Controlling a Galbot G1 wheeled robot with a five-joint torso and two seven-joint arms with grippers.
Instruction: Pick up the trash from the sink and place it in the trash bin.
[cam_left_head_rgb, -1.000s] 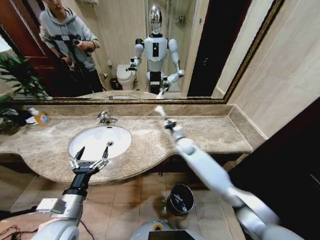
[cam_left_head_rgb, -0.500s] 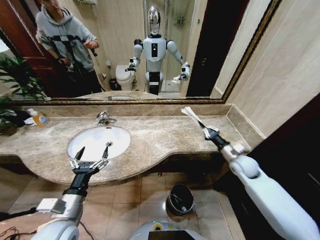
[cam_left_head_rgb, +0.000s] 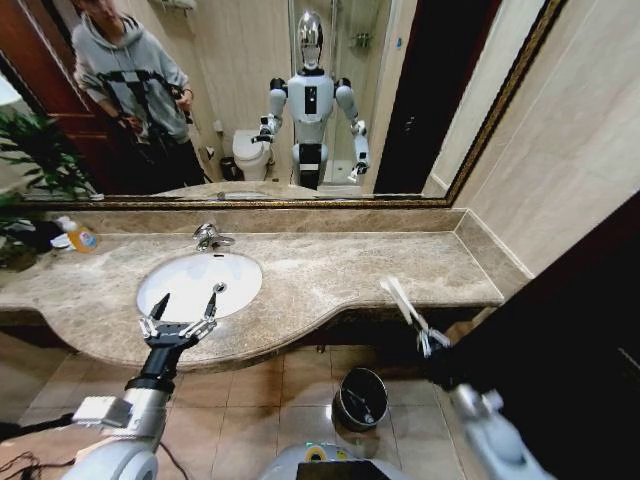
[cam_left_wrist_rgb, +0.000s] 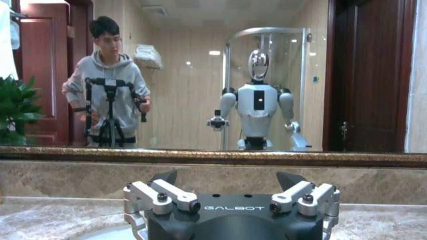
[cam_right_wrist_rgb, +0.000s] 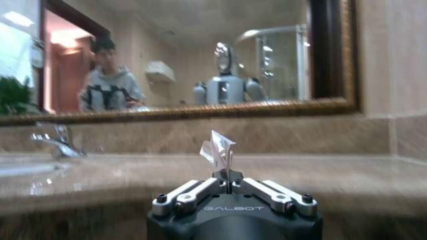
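White packet (cam_left_head_rgb: 396, 294) pinched between pressed right gripper (cam_left_head_rgb: 424, 337) fingers, not yet over the trash bin (cam_left_head_rgb: 361, 398); left gripper (cam_left_head_rgb: 184, 310) fingers spread over the sink (cam_left_head_rgb: 170, 277).

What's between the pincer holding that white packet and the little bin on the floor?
Nothing in the head view: the right pincer, shut on the flat white packet, hangs past the counter's front edge, with only bare tiled floor between it and the trash bin.

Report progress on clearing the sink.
So far: the sink looks bare, and something pale lies in the bin. In hand: the right pincer is shut on a white packet, past the counter's edge, not yet over the bin. The left pincer hangs open at the sink.
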